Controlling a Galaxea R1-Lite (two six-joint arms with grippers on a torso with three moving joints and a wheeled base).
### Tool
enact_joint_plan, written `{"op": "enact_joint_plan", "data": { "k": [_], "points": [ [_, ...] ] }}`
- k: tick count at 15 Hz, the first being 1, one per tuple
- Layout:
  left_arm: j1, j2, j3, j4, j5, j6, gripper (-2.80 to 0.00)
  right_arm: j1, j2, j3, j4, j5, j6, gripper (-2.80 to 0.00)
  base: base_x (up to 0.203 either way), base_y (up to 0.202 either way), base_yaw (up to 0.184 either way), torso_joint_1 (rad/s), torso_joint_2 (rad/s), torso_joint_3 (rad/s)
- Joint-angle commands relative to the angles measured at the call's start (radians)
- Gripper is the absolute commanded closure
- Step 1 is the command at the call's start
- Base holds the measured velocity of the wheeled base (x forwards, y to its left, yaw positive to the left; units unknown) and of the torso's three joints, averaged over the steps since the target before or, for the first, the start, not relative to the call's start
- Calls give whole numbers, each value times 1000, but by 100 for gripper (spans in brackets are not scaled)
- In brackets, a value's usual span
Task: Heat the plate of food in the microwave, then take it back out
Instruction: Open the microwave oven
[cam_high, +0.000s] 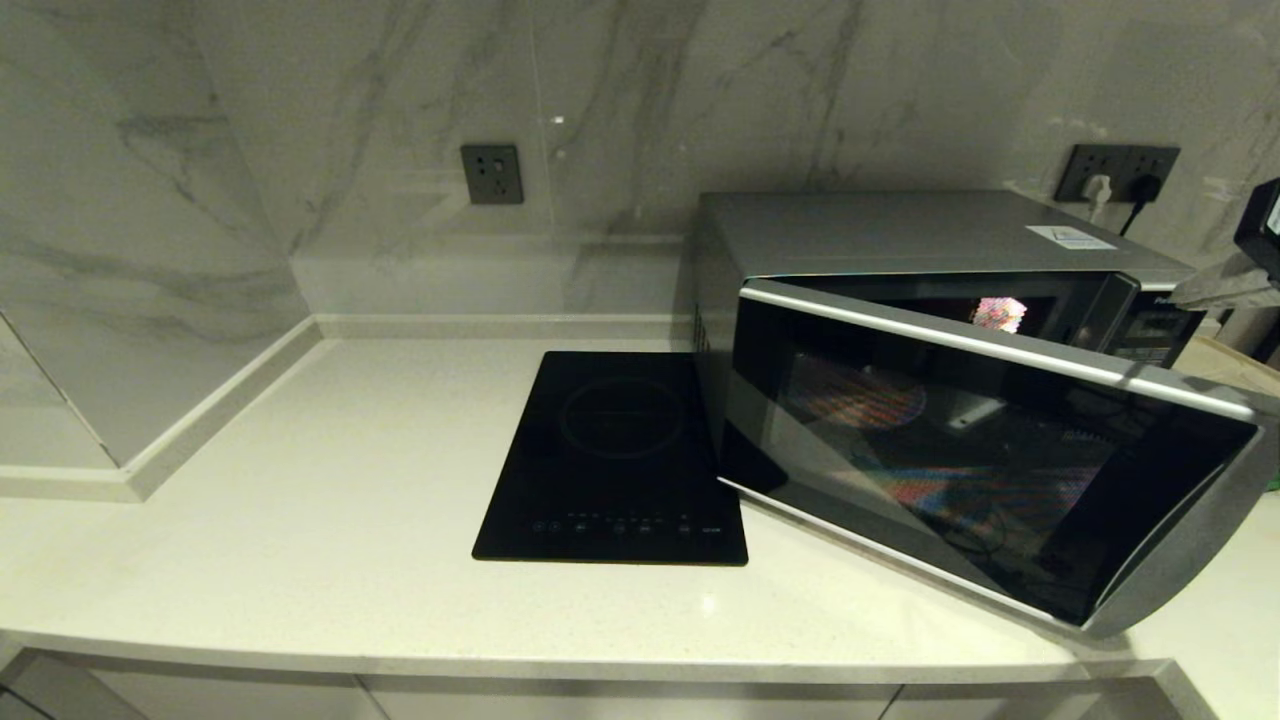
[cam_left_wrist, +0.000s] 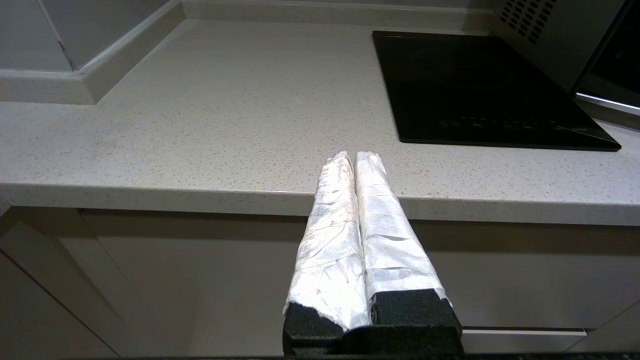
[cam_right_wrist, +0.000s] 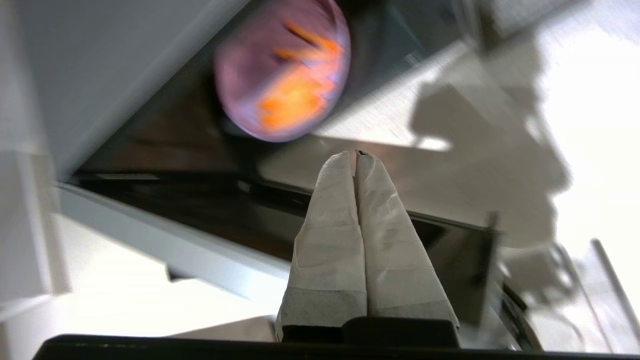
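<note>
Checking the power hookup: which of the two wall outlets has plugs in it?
The wall outlet behind the microwave, at the right, holds a white plug and a black plug. The single outlet above the black cooktop has none.

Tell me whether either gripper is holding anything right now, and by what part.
Nothing is held. The right gripper is shut and empty, short of the plate of food inside the microwave. The left gripper is shut and empty too, off the counter's edge.

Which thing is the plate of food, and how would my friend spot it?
Find the big silver microwave with its dark door ajar. Inside sits the plate of food, round and pale lilac. Only it carries orange fry-like sticks, unlike the flat black cooktop beside.
</note>
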Motion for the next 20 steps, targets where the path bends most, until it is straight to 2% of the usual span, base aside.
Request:
{"op": "enact_joint_plan", "data": {
  "k": [1, 5, 8, 12, 20],
  "points": [
    [0, 0, 0, -1, 1, 0, 0, -18, -49, 114, 5, 3, -39, 0, 0, 0, 0, 0, 0, 0],
    [0, 0, 0, -1, 1, 0, 0, -15, -126, 266, 5, 9, -202, 0, 0, 0, 0, 0, 0, 0],
    [0, 0, 0, -1, 1, 0, 0, -1, -168, 344, 5, 12, -272, 0, 0, 0, 0, 0, 0, 0],
    [0, 0, 0, -1, 1, 0, 0, 89, -231, 435, 6, 10, -393, 0, 0, 0, 0, 0, 0, 0],
    [0, 0, 0, 0, 1, 0, 0, 357, -265, 445, 6, 3, -417, 0, 0, 0, 0, 0, 0, 0]
  ]
}}
